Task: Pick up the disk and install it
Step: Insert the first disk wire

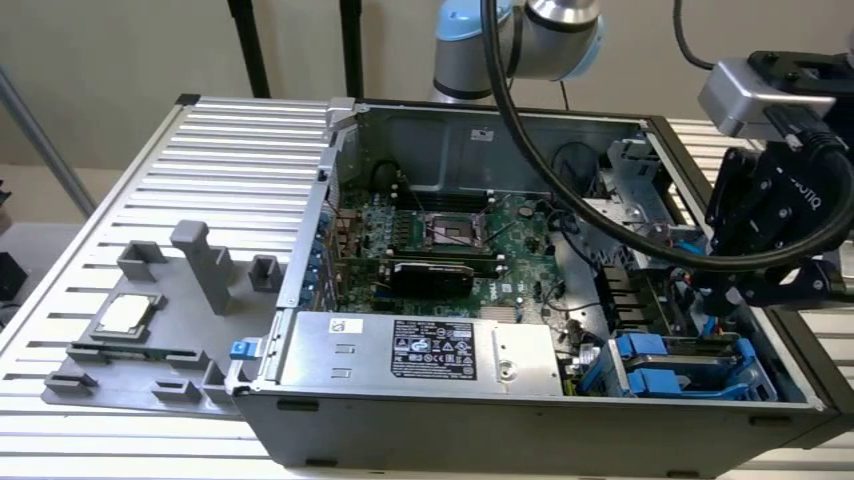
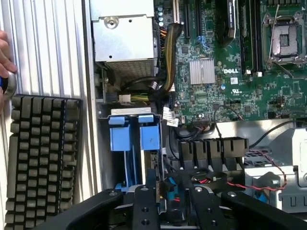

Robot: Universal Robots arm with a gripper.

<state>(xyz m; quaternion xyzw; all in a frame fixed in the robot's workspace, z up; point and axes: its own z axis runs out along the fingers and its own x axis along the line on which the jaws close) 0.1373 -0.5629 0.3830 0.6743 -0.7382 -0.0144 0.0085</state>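
Observation:
My gripper (image 1: 767, 300) hangs inside the open computer case (image 1: 320, 180), at the exterior view's right, over the drive bay. In the wrist view its two black fingers (image 2: 144, 208) stand close on either side of a narrow blue and dark thing. I take this for cables and connectors in the case below. My gripper (image 2: 172, 203) is open above them. They sit just beside two blue caddy tabs (image 2: 132, 132) standing in the bay.
The power supply (image 1: 427, 350) and motherboard (image 1: 454, 235) lie in the case. Red and black wires (image 2: 249, 182) run close to my fingers. A grey fixture (image 1: 160, 340) with a small silver chip (image 1: 123, 315) sits on the slatted table. A keyboard (image 2: 41, 158) and a hand (image 2: 4, 57) are beside the case.

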